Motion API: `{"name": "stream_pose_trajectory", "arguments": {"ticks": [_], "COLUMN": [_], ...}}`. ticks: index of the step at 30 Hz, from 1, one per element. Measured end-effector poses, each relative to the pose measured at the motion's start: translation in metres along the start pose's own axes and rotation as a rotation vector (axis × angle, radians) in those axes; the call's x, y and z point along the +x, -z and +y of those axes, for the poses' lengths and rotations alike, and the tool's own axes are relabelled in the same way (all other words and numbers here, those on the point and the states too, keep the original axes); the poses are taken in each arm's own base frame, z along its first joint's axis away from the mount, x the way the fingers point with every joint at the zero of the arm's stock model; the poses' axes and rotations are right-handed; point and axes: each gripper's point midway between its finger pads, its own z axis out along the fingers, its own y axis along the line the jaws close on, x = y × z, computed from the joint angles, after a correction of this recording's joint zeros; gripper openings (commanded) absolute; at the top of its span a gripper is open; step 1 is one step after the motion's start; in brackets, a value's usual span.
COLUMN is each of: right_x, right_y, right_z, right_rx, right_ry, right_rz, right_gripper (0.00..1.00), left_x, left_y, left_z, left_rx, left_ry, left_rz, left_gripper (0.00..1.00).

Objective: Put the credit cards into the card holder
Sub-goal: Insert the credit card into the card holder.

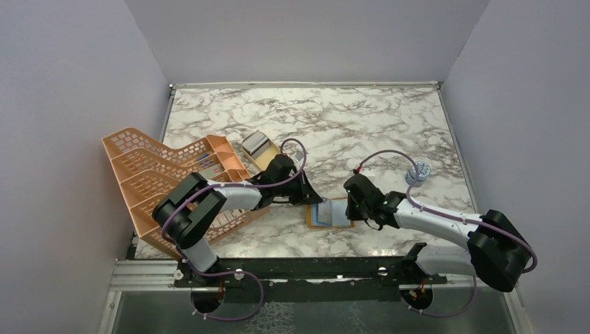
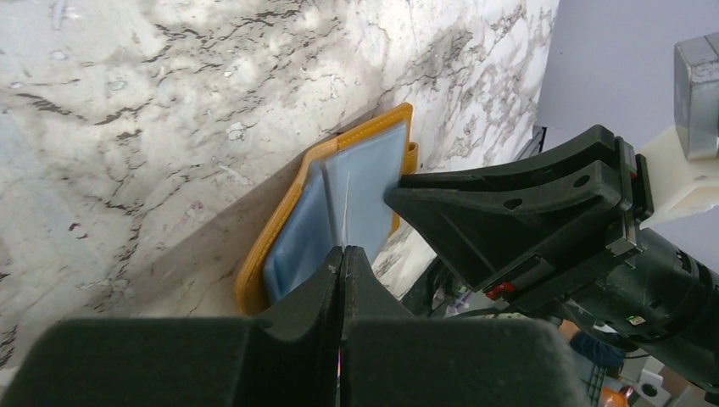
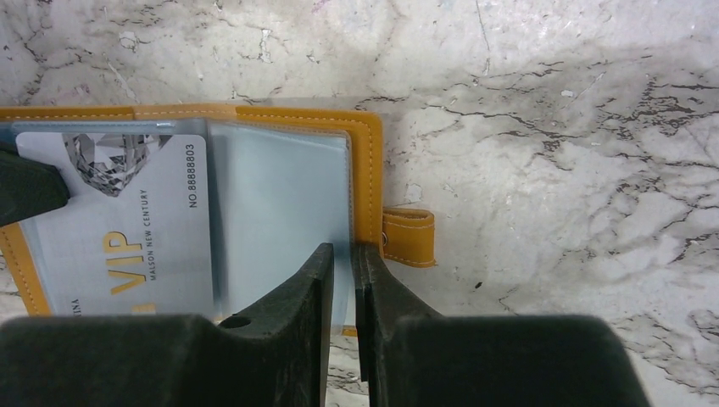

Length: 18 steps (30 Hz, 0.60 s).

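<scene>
Wallet (image 3: 365,170) lies open flat on the table (image 1: 348,125), near the front edge between the two arms, orange cover down and grey-blue pockets up. Its snap tab (image 3: 409,237) sticks out on the side by the right arm.

Right hand (image 3: 343,252) is at the wallet's tab-side edge. Its fingers are nearly together, with only a thin gap, and pinch the edge of a clear grey-blue pocket leaf.

Left hand (image 2: 343,254) comes in from the opposite side, fingers pressed tight together on a thin pale card (image 3: 119,220). That card shows only as a white edge line in the left wrist view. In the right wrist view it lies face up over the wallet's left half, with "VIP" in gold, a diamond graphic and a number printed on it. One black left fingertip sits on its corner. Can't tell how far the card is inside a pocket.

The two hands are close together over the wallet but not touching.

The big peach lattice rack (image 1: 149,174) stands at the table's left side, partly under the left arm.

Just beyond the left hand is a small tan dish (image 1: 268,158) with something flat and silvery in it. It is too small to tell if that is a card.

Farther right, well apart from the wallet, is a small round pale blue-white object (image 1: 418,171).
</scene>
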Motion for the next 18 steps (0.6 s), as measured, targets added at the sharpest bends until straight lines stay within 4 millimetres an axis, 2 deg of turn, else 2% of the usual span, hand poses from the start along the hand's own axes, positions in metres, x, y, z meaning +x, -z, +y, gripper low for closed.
{"name": "stream_pose_trajectory", "arguments": {"ticks": [6, 18], "right_x": [0.001, 0.001], "right_y": [0.001, 0.001], "right_z": [0.000, 0.001], "right_rx": [-0.015, -0.015], "right_ry": [-0.027, -0.036], "right_rz": [-0.017, -0.017], "right_gripper": [0.15, 0.15], "left_x": [0.003, 0.008], "left_y": [-0.005, -0.011], "left_z": [-0.003, 0.012], "left_rx": [0.017, -0.011], "left_ry": [0.009, 0.033], "left_rz": [0.011, 0.029], "left_gripper": [0.00, 0.00]}}
